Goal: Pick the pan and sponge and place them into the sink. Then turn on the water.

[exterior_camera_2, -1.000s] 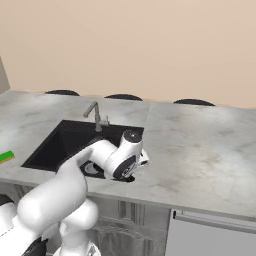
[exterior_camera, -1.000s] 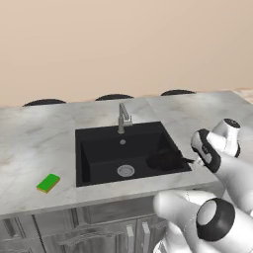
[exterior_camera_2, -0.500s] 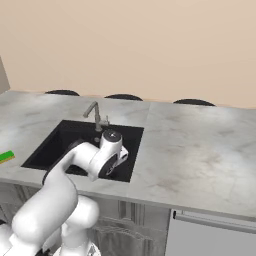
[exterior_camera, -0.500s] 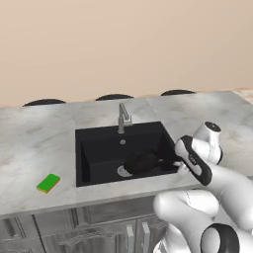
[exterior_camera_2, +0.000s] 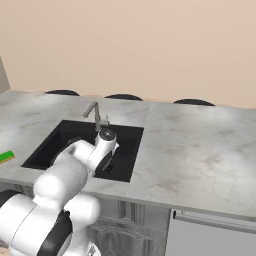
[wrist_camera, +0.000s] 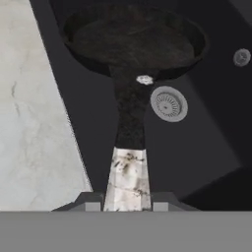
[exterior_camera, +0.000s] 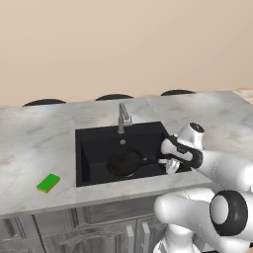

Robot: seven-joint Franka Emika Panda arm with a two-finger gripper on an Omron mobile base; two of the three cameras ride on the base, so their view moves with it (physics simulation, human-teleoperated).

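The small round black frying pan (exterior_camera: 124,163) hangs inside the large rectangular matte black sink (exterior_camera: 91,148), its long handle running back to the robot's gripper (exterior_camera: 169,163). In the hand view the jaws are narrowed on the pale, mottled end of that handle, with the pan (wrist_camera: 133,42) beyond and the round silver drain (wrist_camera: 169,104) beside the handle. The small grey metal faucet (exterior_camera: 122,116) stands at the basin's back edge. The green-topped rectangular sponge (exterior_camera: 48,183) lies on the marble tabletop (exterior_camera: 34,148), left of the sink, well apart from it.
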